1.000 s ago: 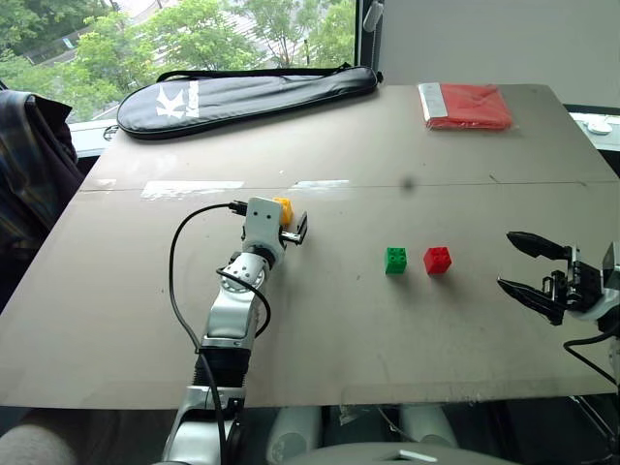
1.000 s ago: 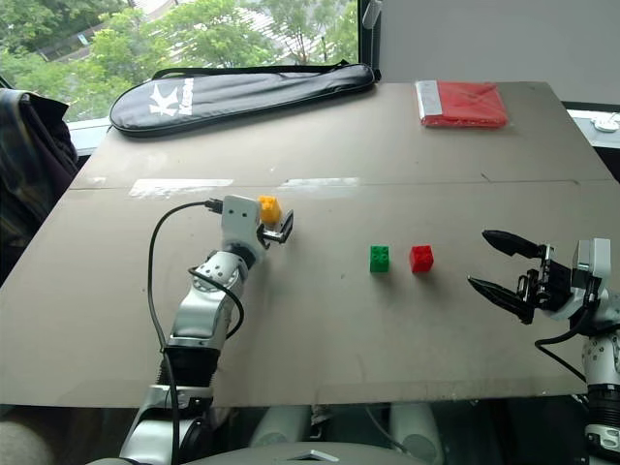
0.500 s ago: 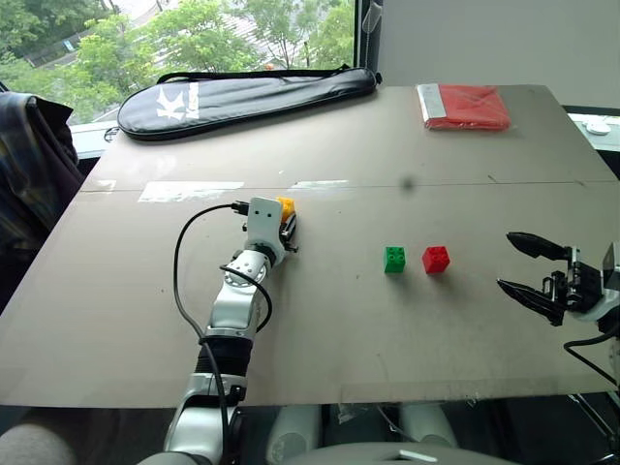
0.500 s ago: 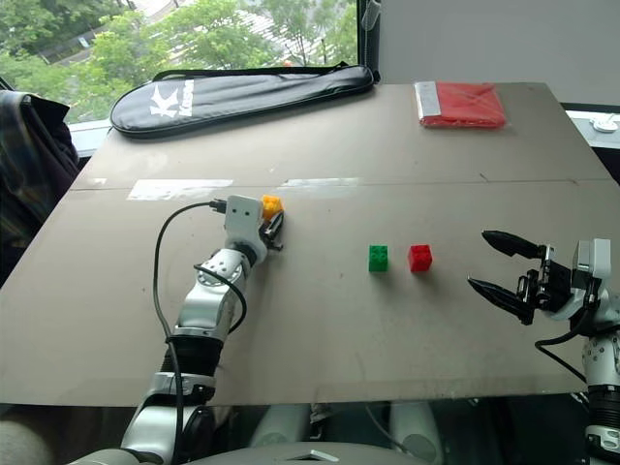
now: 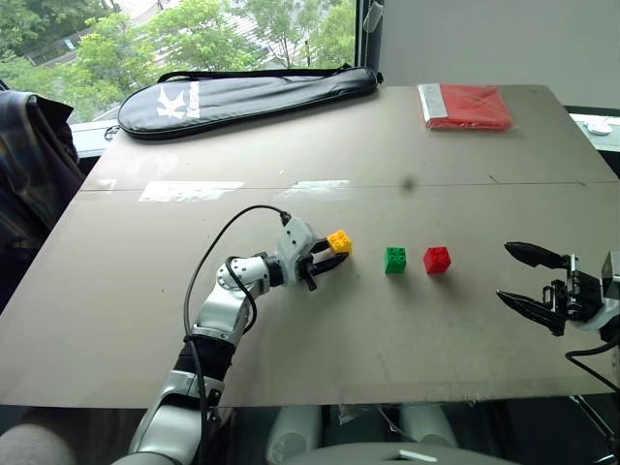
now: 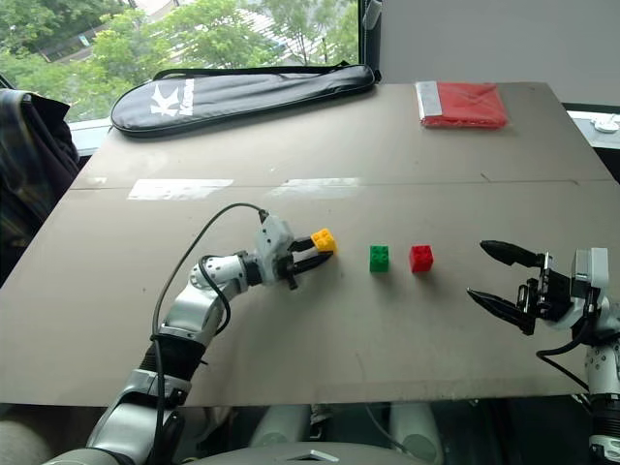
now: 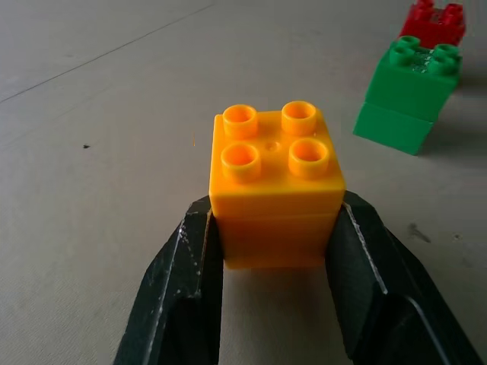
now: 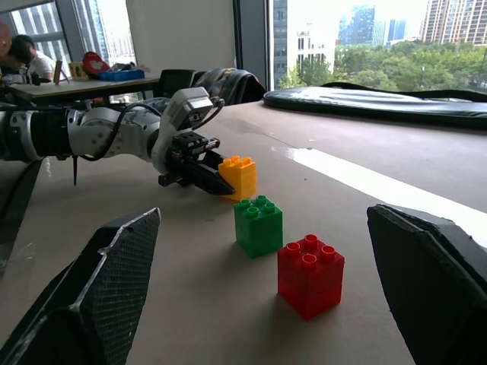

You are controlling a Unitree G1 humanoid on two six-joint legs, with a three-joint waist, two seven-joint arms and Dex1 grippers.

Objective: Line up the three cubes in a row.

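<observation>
Currently the main risk is misplacement: if the yellow cube [image 5: 339,240] is released too close, it may knock the green cube [image 5: 395,260] out of line with the red cube [image 5: 437,260]; released askew, the row bends. The left gripper [image 7: 275,251] is clamped on the yellow cube's sides, just left of the green one. The right gripper [image 5: 531,278] stands wide open and empty, well right of the red cube.

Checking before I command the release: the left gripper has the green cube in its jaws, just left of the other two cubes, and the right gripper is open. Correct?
Not quite. The left gripper has its jaws shut on the yellow cube, as the left wrist view shows; the green cube sits free beside the red cube. The rest holds: the right gripper is open.
</observation>
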